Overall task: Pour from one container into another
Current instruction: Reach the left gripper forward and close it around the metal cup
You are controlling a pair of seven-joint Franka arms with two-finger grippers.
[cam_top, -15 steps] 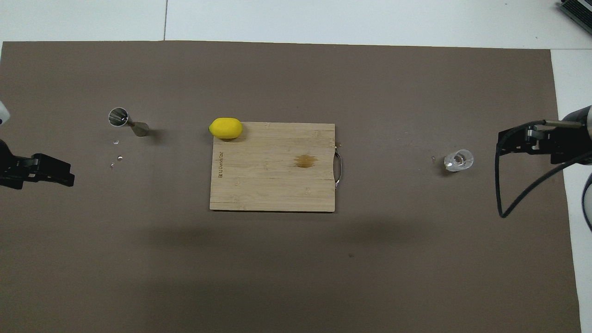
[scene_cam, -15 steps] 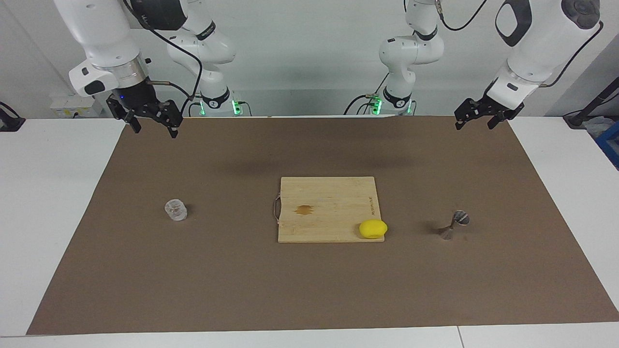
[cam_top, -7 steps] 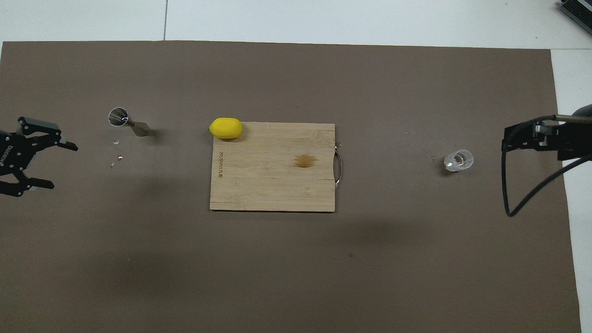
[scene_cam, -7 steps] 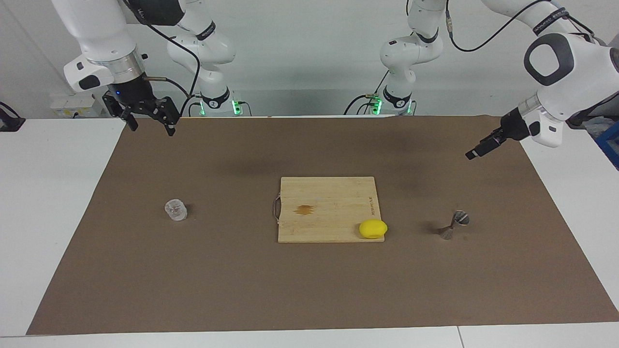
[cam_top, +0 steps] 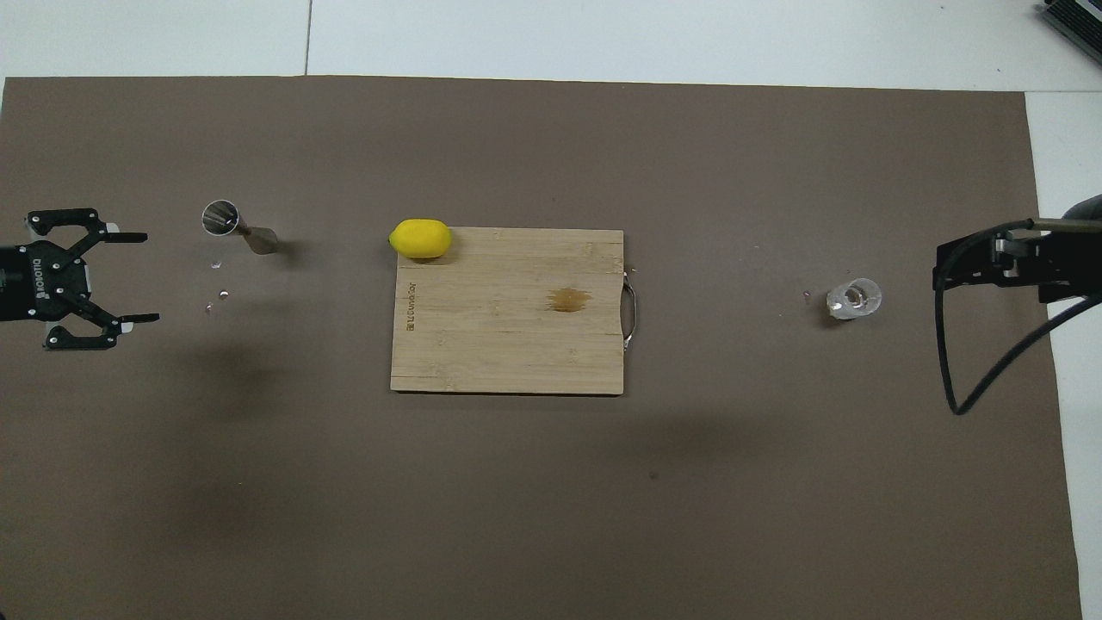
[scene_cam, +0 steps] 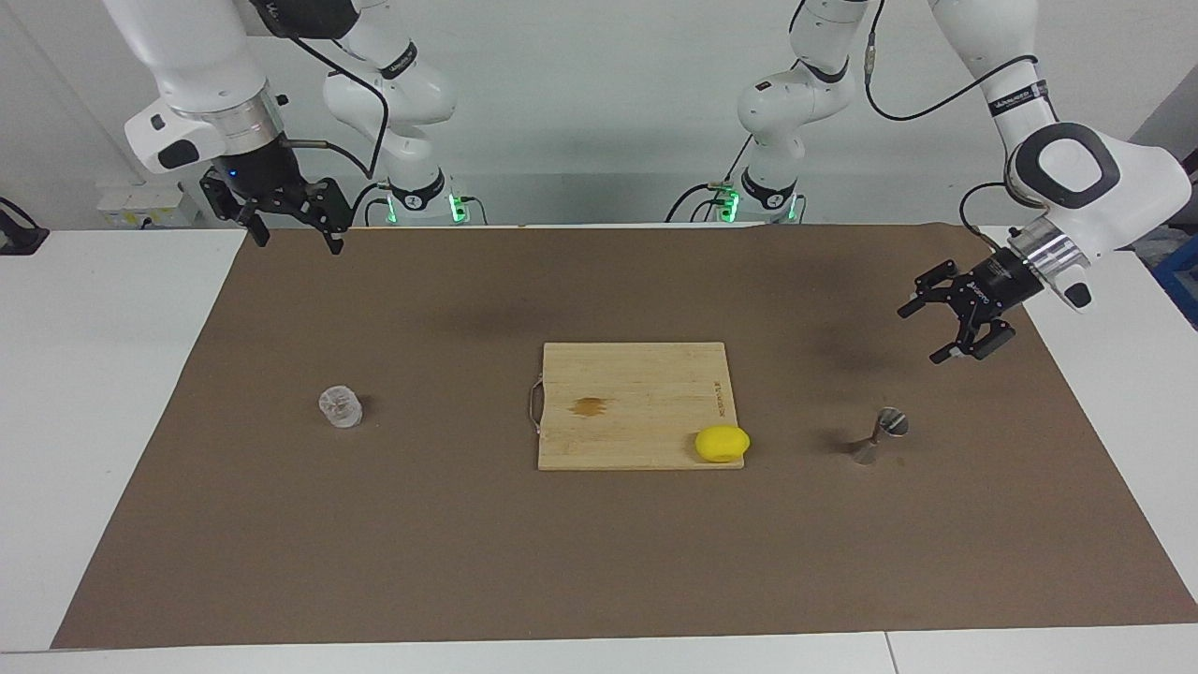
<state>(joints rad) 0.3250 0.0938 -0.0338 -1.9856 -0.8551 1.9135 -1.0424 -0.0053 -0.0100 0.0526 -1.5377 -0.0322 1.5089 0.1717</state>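
Nothing poured yet, both tools wide open and empty above the brown mat.

Left tool [scene_cam: 945, 329] over the mat near the steel jigger [scene_cam: 878, 437]; right tool [scene_cam: 292, 236] waiting high, well apart from the ribbed glass cup [scene_cam: 341, 406]. Likely trouble: narrow-waisted jigger tipped by a clumsy sideways pinch, small smooth cup slipping or spilling early. Jigger upright toward the left arm's end of the desk, cup toward the right arm's, cutting board [scene_cam: 636, 404] and lemon [scene_cam: 722, 443] between.
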